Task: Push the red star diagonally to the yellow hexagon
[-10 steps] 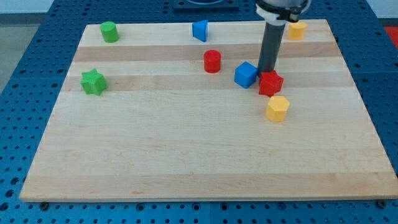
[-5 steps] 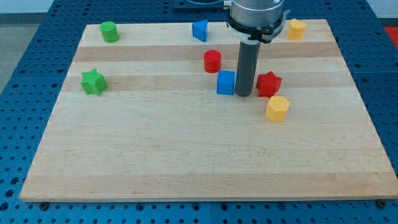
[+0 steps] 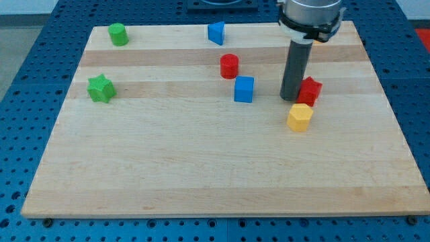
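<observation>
The red star point(image 3: 310, 91) lies at the view's right of the board, just above and slightly right of the yellow hexagon point(image 3: 299, 117), nearly touching it. My tip point(image 3: 290, 99) rests on the board against the red star's left side, above the yellow hexagon. The rod rises to the arm's head at the view's top.
A blue cube point(image 3: 244, 89) sits left of my tip, a red cylinder point(image 3: 230, 66) above it. A blue block point(image 3: 216, 32) and a green cylinder point(image 3: 118, 33) lie along the top edge. A green star point(image 3: 101, 88) is at the left. The wooden board point(image 3: 201, 168) ends well past the right blocks.
My tip first swept left, pushing the blue cube left, then moved right to the red star's left side. The red star has shifted right. The arm now hides the yellow block at the top right.
</observation>
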### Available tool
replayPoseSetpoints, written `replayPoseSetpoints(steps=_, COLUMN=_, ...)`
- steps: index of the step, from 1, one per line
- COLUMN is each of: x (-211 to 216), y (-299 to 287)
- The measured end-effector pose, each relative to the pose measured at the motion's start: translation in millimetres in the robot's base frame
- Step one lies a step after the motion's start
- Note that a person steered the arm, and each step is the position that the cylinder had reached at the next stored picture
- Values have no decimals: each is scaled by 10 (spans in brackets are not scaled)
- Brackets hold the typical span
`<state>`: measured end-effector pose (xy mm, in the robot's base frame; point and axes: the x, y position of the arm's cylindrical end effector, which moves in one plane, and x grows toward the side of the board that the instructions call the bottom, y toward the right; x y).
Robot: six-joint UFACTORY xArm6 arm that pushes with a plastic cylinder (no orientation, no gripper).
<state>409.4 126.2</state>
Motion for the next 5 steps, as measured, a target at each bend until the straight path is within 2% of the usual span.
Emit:
replayPoseSetpoints(steps=3, x=0, y=284)
replayPoseSetpoints(steps=5, x=-75, y=128)
